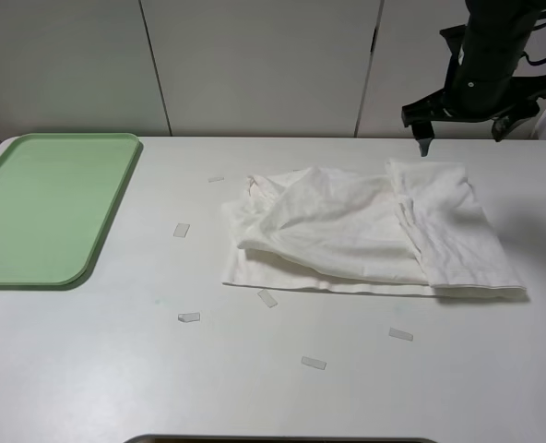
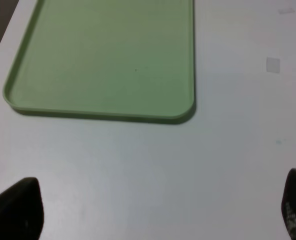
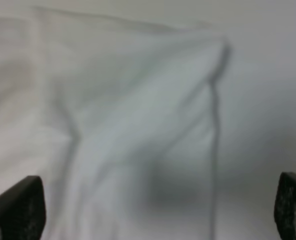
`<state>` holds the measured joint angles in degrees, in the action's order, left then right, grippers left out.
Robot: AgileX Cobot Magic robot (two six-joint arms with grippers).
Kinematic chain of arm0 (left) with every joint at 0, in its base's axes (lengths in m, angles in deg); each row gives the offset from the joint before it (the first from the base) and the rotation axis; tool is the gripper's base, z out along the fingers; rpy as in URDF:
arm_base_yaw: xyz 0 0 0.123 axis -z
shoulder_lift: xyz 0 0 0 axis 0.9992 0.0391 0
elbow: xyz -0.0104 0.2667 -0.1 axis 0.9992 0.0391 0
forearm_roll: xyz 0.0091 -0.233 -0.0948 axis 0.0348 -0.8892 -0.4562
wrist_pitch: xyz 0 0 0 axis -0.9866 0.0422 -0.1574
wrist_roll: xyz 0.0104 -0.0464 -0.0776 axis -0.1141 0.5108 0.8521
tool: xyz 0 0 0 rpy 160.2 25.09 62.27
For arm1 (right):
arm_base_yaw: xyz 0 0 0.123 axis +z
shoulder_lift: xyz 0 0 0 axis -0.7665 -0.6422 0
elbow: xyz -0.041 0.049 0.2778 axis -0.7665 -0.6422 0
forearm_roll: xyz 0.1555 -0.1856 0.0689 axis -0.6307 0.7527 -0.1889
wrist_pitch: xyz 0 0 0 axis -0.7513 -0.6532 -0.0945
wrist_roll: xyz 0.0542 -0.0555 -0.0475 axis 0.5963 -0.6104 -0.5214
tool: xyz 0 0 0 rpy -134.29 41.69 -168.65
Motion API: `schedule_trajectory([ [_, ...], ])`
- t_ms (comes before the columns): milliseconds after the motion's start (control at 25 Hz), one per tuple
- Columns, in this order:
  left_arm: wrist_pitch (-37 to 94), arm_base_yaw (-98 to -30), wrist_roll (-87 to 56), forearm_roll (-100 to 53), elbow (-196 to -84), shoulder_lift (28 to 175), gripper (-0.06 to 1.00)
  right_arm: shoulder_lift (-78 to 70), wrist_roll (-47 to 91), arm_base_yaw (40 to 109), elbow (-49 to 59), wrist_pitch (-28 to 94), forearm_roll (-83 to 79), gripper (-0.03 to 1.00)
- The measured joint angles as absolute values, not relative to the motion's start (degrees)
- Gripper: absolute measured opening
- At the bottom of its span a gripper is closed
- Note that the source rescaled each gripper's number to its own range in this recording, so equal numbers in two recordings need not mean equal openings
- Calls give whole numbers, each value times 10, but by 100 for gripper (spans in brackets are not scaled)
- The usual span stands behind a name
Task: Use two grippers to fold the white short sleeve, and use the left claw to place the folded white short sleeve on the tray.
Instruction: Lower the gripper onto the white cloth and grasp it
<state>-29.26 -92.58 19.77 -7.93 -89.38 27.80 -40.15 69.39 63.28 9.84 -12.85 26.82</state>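
Exterior high view: nearest me is the bare white counter [image 1: 89,369], with a few small pale tape strips [image 1: 181,230] scattered over it. Just beyond them, right of the middle, the shirt [image 1: 365,231] lies flat on the counter. It is white, creased and partly folded, with one side flap turned in over the body and its layers lying unevenly. At the left edge, well apart from the shirt, sits the green tray [image 1: 52,208] with nothing on it. Farthest back, my right tool [image 1: 462,138] hangs above the shirt's far right corner. Its jaws are spread wide, nothing is held, and it is clear of the cloth.

In the left wrist view, my left tool [image 2: 155,207] is also released. Its two black tips stand wide apart over bare counter, with the tray just ahead.

I judge the shirt to be light, thin and limp. It will sag and drape from wherever it is pinched, and the loose layers may slip apart or drag along the smooth counter. It is not fragile. The best hold looks like a hem or a corner, pinched through every layer, with one tool at each end of the same edge so the fold stays straight.
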Motion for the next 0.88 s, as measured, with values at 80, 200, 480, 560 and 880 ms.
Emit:
schedule_trajectory([
  [80,-293,-926,198,-79,-894,278,95,-402,685,614,98,-128,269,100],
  [200,-293,-926,198,-79,-894,278,95,-402,668,594,98,-121,271,100],
  [480,-293,-926,198,-79,-894,278,95,-402,610,585,98,-126,267,100],
  [560,-293,-926,198,-79,-894,278,95,-402,596,585,98,-143,259,100],
  [880,-293,-926,198,-79,-894,278,95,-395,511,585,98,-257,190,100],
])
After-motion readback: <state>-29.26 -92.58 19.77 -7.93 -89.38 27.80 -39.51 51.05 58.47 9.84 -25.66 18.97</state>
